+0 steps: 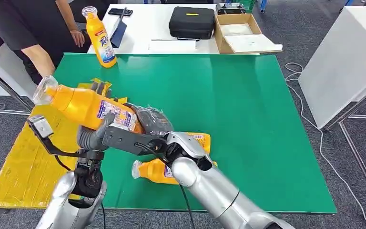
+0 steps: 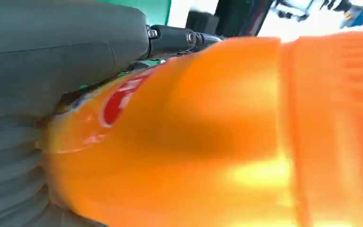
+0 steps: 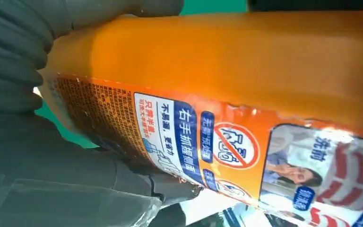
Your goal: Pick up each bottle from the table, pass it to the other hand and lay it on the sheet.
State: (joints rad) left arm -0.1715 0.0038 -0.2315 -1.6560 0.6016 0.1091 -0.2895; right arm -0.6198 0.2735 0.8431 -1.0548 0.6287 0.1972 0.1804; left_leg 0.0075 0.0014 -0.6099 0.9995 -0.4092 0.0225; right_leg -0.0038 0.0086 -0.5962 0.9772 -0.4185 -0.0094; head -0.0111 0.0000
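An orange bottle (image 1: 83,106) with a clear cap hangs tilted above the edge of the yellow sheet (image 1: 21,167), cap toward the left. My left hand (image 1: 96,134) grips it from below, the thumb (image 2: 66,47) lying along the orange bottle (image 2: 208,142). My right hand (image 1: 151,120) holds its base end, fingers (image 3: 14,52) wrapped round the labelled bottle (image 3: 227,94). A second orange bottle (image 1: 156,171) lies on the green mat (image 1: 248,109), partly hidden under my right arm. A third bottle (image 1: 101,39) stands upright at the mat's far left corner.
A person (image 1: 33,28) stands at the far left, one hand (image 1: 79,37) near the upright bottle. Behind the mat a white table carries a black case (image 1: 192,21) and a cardboard box (image 1: 240,33). Another white table (image 1: 343,62) stands to the right.
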